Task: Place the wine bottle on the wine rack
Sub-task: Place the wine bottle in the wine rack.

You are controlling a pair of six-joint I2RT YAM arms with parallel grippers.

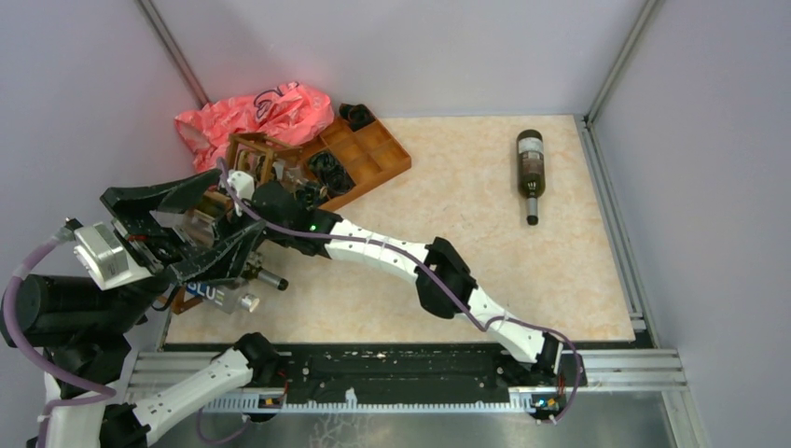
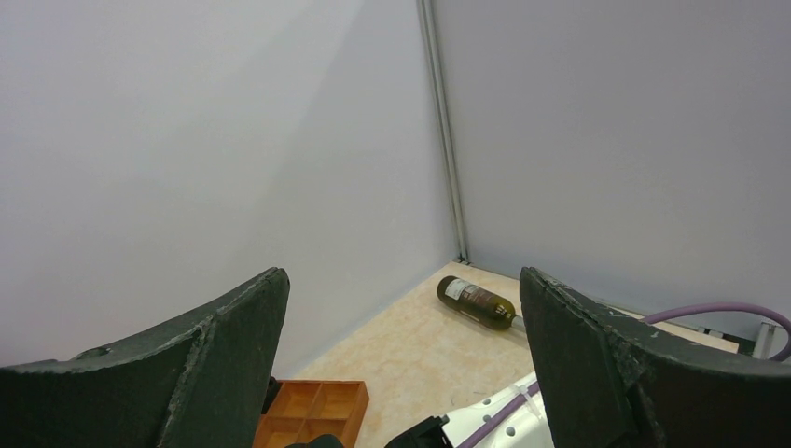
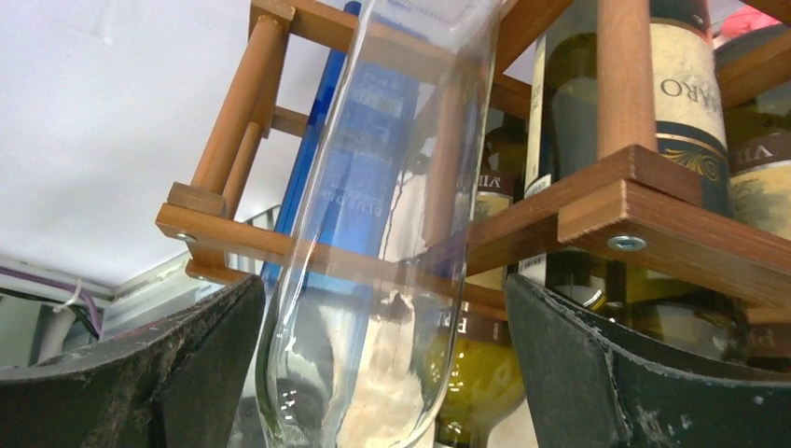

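The wine rack (image 1: 250,151) stands at the back left, with several bottles in its cells. In the right wrist view a clear glass wine bottle (image 3: 373,243) lies in the wooden rack (image 3: 644,196), and my right gripper (image 3: 382,280) is open around its shoulder, with a gap at the right finger. Beside it are a blue bottle (image 3: 322,103) and dark labelled bottles (image 3: 686,84). A dark green wine bottle (image 1: 530,173) lies alone on the table at the far right. My left gripper (image 2: 403,275) is open and holds nothing, and this bottle (image 2: 478,301) shows beyond it.
An orange-brown compartmented tray (image 1: 373,154) sits right of the rack. A pink plastic bag (image 1: 252,117) lies behind it. A bottle with a blue label (image 1: 210,294) juts from the rack's near side. My right arm (image 1: 410,261) stretches across the table. Grey walls enclose the table.
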